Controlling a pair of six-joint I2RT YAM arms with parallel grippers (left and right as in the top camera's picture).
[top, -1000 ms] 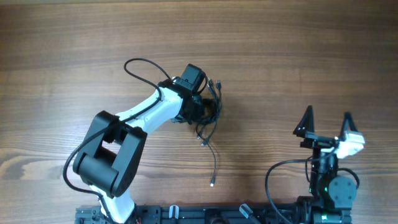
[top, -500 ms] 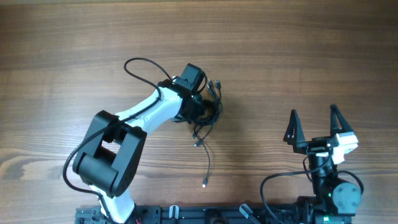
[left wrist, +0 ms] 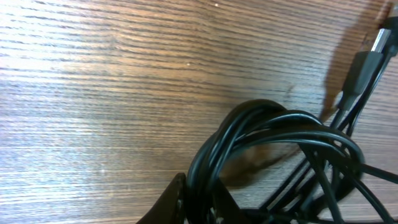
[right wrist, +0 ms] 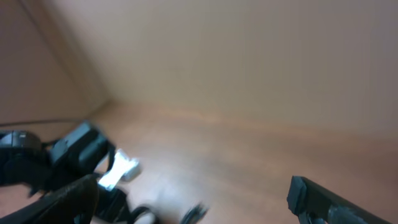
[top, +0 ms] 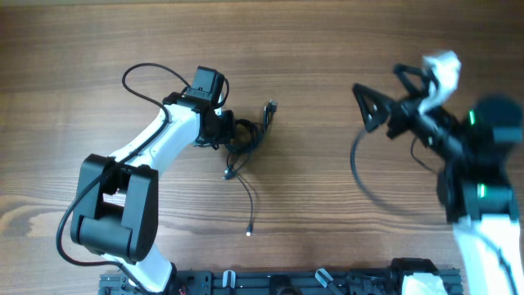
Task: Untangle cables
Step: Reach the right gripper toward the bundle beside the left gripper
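Bunching in a small dark clump left of centre in the overhead view, the cables point(top: 248, 139) look far from sorted. The left wrist view shows several black loops point(left wrist: 273, 127) crossing over and through one another, and no wire lies wholly apart from the rest. One loose strand point(top: 246, 197) trails from the clump toward the lower middle of the frame and ends in a tiny plug. Another plug end point(top: 272, 105) pokes out at the clump's upper right. That single trailing length is the only sign of progress, so by my judgement the task is at an early stage, with the separating and laying out of each wire almost wholly left to do.

The left claw point(top: 232, 136) sits at the clump's left side. In its wrist view the loops run straight down against its dark finger point(left wrist: 175, 202), so it appears clamped on the bundle, though the jaws themselves are mostly cut off at the bottom edge.

The right claw point(top: 391, 93) is in the upper right of the overhead frame, well apart from the cables. Its fingers are spread wide, holding nothing, and it appears raised above the table point(top: 368, 33). It looks badly blurred, as does its wrist view.
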